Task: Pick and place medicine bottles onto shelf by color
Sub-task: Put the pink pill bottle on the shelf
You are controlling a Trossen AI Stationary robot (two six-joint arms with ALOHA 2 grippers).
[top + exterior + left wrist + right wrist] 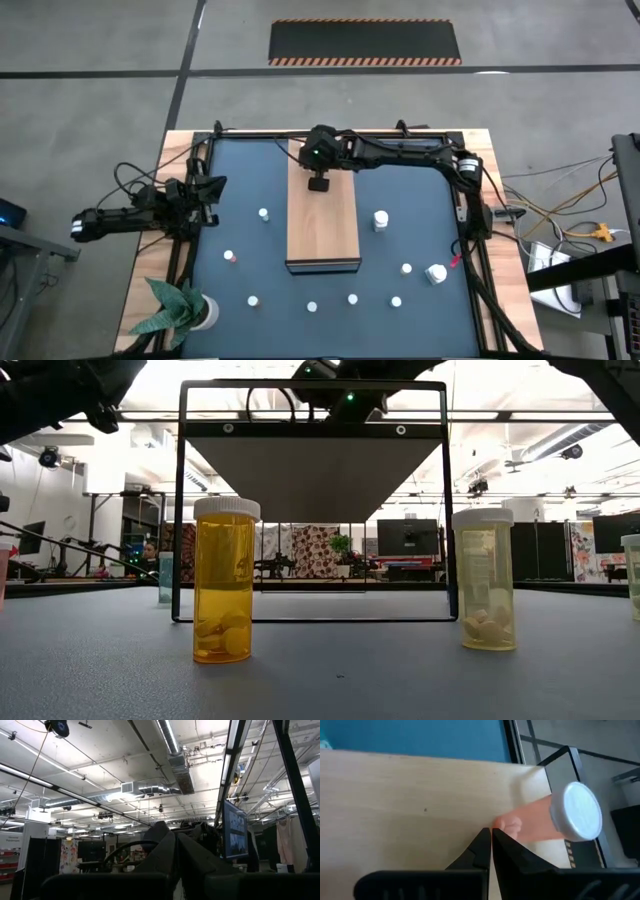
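The shelf [322, 215] is a long light-wood board on a black frame in the middle of the mat; it also shows in the low view [310, 470]. My right gripper [491, 836] is shut above the shelf's far end [319, 183]. Just beyond its tips a pink see-through bottle with a white cap [555, 820] stands on its base near the shelf's corner. My left gripper [175, 845] is shut and empty at the table's left side [212, 190]. Several small bottles stand on the mat, such as one left of the shelf [264, 213] and one right of it [381, 219]. My right gripper's shut fingertips [485, 837] stand right beside the pink bottle's lower end [512, 827]. I cannot tell whether they touch it. The bottle stands on the shelf board.
A white pot with a green plant [180, 310] stands at the near left corner. In the low view an orange bottle [225, 580] and a pale yellow one [485, 580] stand near the front edge. Cables run along the table's left and right sides.
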